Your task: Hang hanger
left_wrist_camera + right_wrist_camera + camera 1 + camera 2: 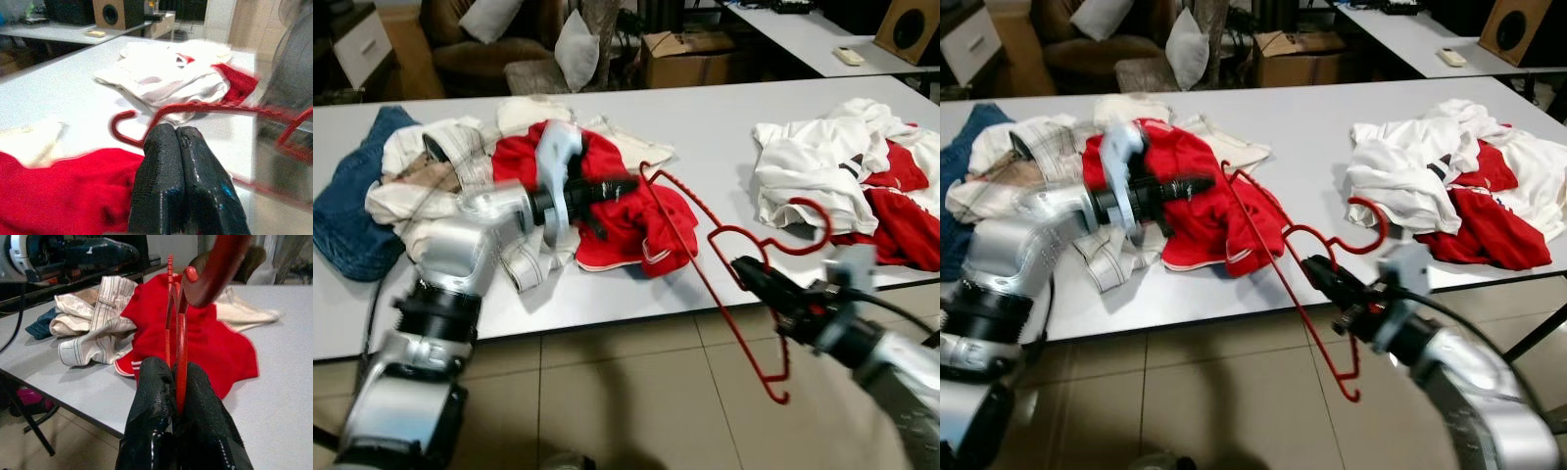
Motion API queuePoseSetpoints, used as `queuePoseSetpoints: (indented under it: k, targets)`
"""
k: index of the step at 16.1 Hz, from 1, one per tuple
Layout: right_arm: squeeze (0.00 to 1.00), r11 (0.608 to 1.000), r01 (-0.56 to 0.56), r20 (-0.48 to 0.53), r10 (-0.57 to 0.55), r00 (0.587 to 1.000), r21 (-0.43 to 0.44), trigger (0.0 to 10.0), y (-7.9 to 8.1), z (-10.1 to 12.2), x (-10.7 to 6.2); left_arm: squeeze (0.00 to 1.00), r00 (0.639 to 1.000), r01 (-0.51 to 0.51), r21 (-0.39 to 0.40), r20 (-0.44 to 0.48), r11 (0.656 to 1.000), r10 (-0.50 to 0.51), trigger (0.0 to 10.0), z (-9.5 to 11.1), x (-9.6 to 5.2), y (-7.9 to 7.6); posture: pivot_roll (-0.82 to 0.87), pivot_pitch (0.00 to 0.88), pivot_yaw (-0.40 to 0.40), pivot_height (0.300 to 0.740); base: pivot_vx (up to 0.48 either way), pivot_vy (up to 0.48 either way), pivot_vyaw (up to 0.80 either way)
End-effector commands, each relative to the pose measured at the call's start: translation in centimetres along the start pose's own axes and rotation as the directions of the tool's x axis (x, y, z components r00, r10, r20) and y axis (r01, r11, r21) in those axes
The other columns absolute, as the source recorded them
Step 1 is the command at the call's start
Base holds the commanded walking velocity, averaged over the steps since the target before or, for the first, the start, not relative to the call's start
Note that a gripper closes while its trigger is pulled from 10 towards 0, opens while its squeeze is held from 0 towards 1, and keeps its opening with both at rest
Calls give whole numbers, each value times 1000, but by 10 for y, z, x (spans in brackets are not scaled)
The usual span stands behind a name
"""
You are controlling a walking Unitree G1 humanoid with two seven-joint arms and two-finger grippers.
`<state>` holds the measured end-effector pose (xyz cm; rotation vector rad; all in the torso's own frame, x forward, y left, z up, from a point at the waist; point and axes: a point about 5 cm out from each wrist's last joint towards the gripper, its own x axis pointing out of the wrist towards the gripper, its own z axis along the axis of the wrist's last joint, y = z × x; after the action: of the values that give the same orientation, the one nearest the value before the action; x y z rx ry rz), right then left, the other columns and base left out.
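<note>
A red wire hanger (690, 211) hangs tilted in the air in front of the white table's (705, 127) near edge, its hook (808, 211) pointing toward the right clothes pile. My right gripper (744, 266) is shut on the hanger's wire, which runs between the fingers (151, 382) in the right wrist view. My left gripper (628, 183) is shut with nothing in it. It hovers over a red garment (626, 230), and its tip is close to the hanger's upper corner (646, 174). In the left wrist view the hanger (195, 106) lies just beyond the closed fingertips (161, 142).
Blue jeans (352, 211) and beige trousers (431, 166) are heaped on the table's left. A pile of white and red clothes (852, 176) lies on its right. Behind the table are a cardboard box (690, 54), cushioned chairs and a second table (803, 39). Tiled floor (626, 392) lies below.
</note>
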<state>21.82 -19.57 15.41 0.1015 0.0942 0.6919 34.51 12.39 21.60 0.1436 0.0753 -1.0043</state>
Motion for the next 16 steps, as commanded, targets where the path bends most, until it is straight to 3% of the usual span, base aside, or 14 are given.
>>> queuePoseSetpoints:
  k: [1, 2, 3, 4, 5, 7, 10, 12, 13, 14, 16]
  targets:
    - [0, 1000, -1, 2, 1, 1000, -11, 10000, -2, 3, -3, 0, 994, -21, 49, -106, 999, 26, 0, -21, 2, -1, -127, 0, 51, 740, 0, 0, 0]
    - [0, 989, 144, 21, -143, 990, -38, 10000, -17, 2, -4, 0, 976, -59, 132, -201, 990, 85, 10000, -44, 8, -4, -136, 0, 60, 740, 0, 0, 0]
    - [0, 962, 269, 45, -268, 962, -35, 10000, -30, 3, -5, 0, 975, -63, 126, -206, 990, 88, 10000, -54, 11, -10, -141, 0, 62, 740, 0, 0, 0]
    - [0, 953, 301, 50, -299, 953, -33, 10000, -33, 3, -6, 1000, 973, -57, 124, -214, 991, 83, 10000, -57, 11, -11, -141, 0, 62, 740, 0, 0, 0]
    - [0, 911, 412, 74, -409, 909, -20, 10000, -45, 6, -12, 1000, 964, -33, 140, -258, 990, 68, 10000, -69, 11, -19, -153, 0, 62, 740, 0, 0, 0]
    - [0, 877, 481, 69, -479, 875, -14, 10000, -50, 3, -16, 1000, 942, -8, 185, -328, 983, 69, 10000, -93, 8, -28, -159, 0, 53, 740, 0, 0, 0]
    - [0, 890, 456, 54, -454, 890, -31, 10000, -43, -1, -5, 1000, 921, -41, 267, -363, 963, 140, 10000, -109, 11, -27, -164, 0, 42, 740, 0, 0, 0]
    - [0, 897, 441, 51, -440, 897, -28, 10000, -40, -1, -1, 1000, 910, -50, 277, -383, 960, 158, 10000, -114, 13, -26, -167, 0, 38, 740, 0, 0, 0]
    - [0, 898, 438, 47, -437, 898, -35, 10000, -39, -2, 0, 1000, 899, -94, 310, -382, 946, 215, 10000, -116, 13, -22, -168, 0, 38, 740, 0, 0, 0]
    - [0, 899, 437, 45, -436, 899, -32, 10000, -38, -2, 0, 43, 893, -141, 317, -369, 938, 258, 10000, -118, 14, -19, -168, 0, 36, 740, 0, 0, 0]
    - [0, 901, 433, 41, -431, 901, -32, 10000, -36, -4, 1, 0, 893, -165, 303, -358, 939, 273, 10000, -120, 16, -17, -169, 0, 36, 740, 0, 0, 0]
